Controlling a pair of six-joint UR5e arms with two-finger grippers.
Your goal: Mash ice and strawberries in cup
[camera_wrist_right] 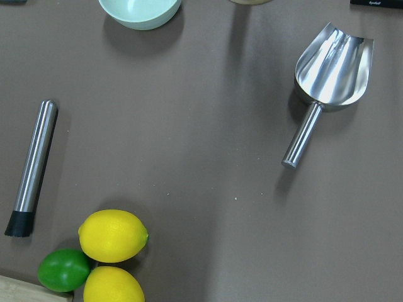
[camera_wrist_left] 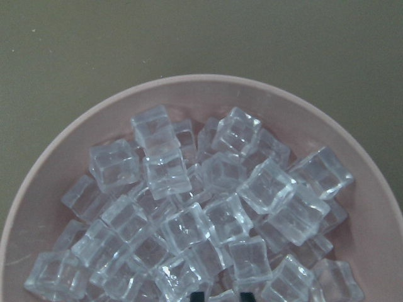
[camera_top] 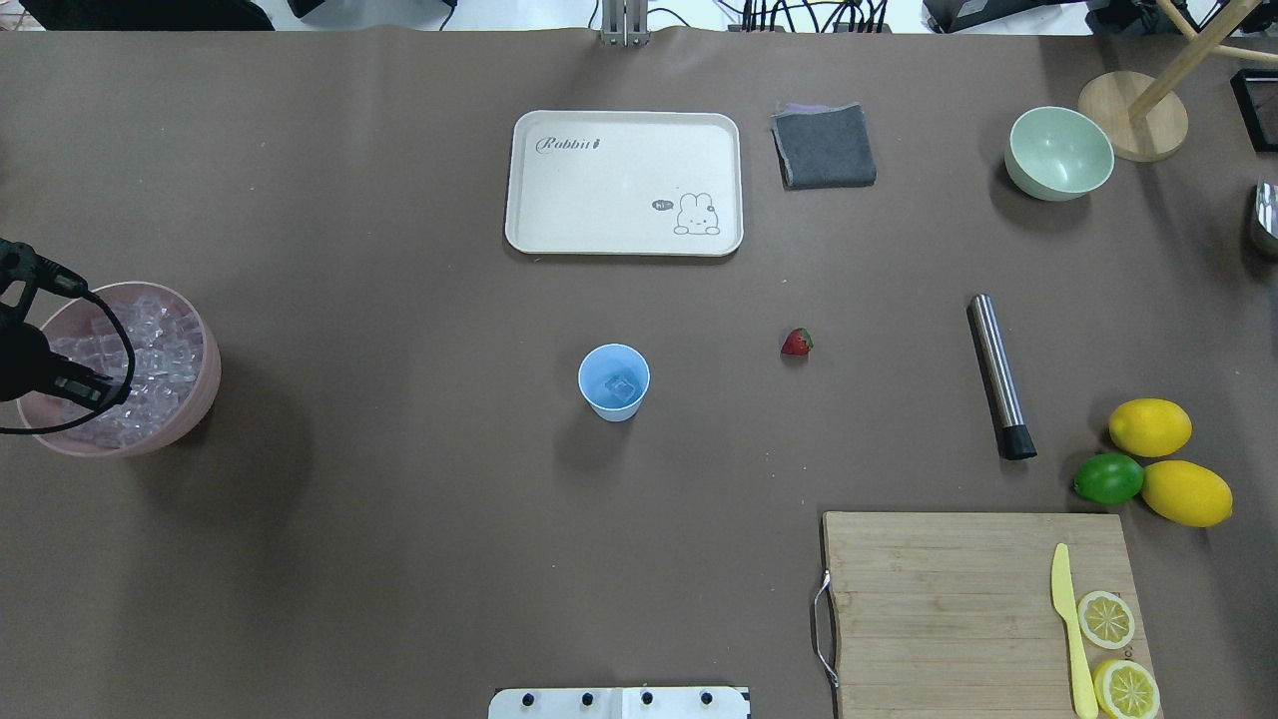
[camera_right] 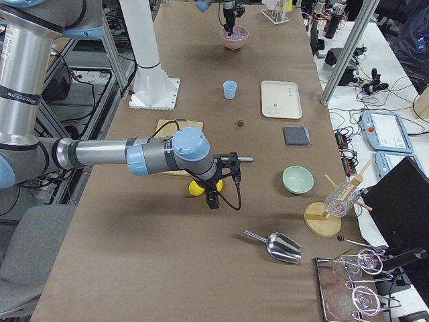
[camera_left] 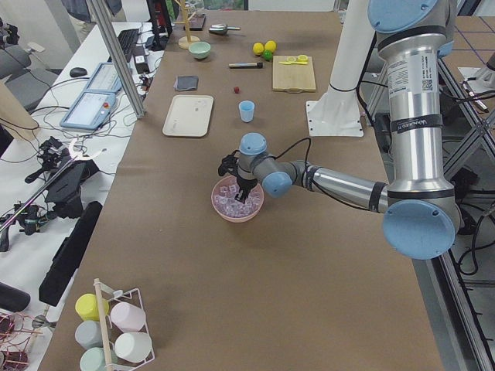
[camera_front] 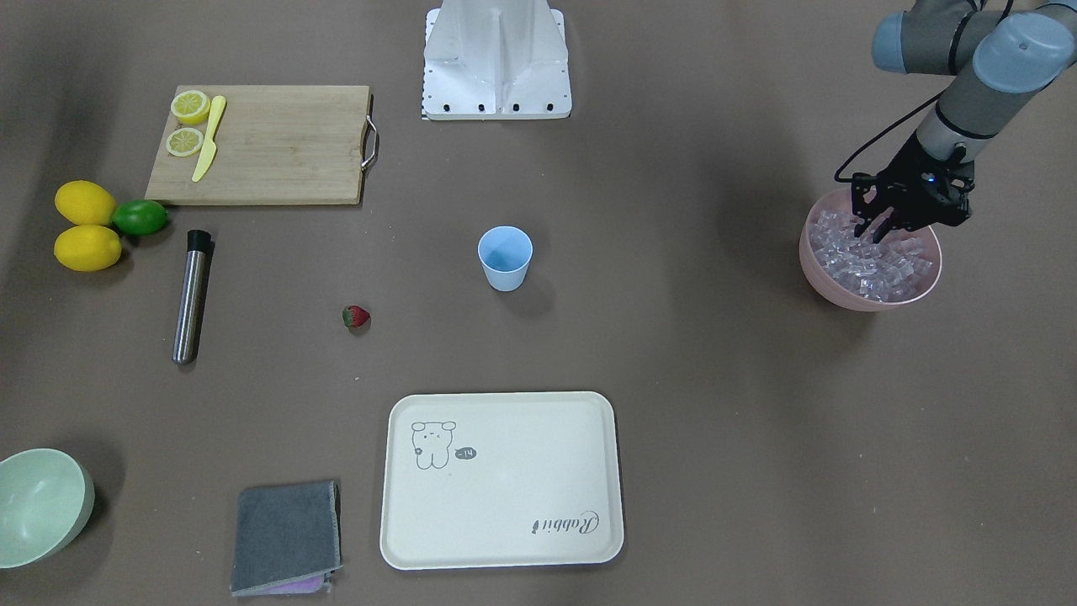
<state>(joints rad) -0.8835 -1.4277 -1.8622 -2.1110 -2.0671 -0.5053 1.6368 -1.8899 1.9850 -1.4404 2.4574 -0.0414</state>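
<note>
The light-blue cup (camera_front: 505, 259) stands upright mid-table; the overhead view shows one clear cube in it (camera_top: 621, 387). The red strawberry (camera_front: 356, 316) lies on the table apart from the cup. Many ice cubes (camera_wrist_left: 208, 214) fill a pink bowl (camera_front: 841, 295) at the table's left end. My left gripper (camera_front: 873, 232) reaches down into that bowl, its fingertips (camera_wrist_left: 200, 294) close together among the cubes with a cube between them. My right gripper (camera_right: 214, 194) hovers near the lemons and shows only in the exterior right view, so I cannot tell whether it is open or shut.
A steel muddler (camera_front: 192, 295), two lemons (camera_front: 86, 225) and a lime (camera_front: 140, 217) lie by a wooden cutting board (camera_front: 278, 143) with lemon halves and a yellow knife. A cream tray (camera_front: 505, 480), grey cloth (camera_front: 286, 534), pale green bowl (camera_front: 38, 505) and steel scoop (camera_wrist_right: 330, 69) are also there.
</note>
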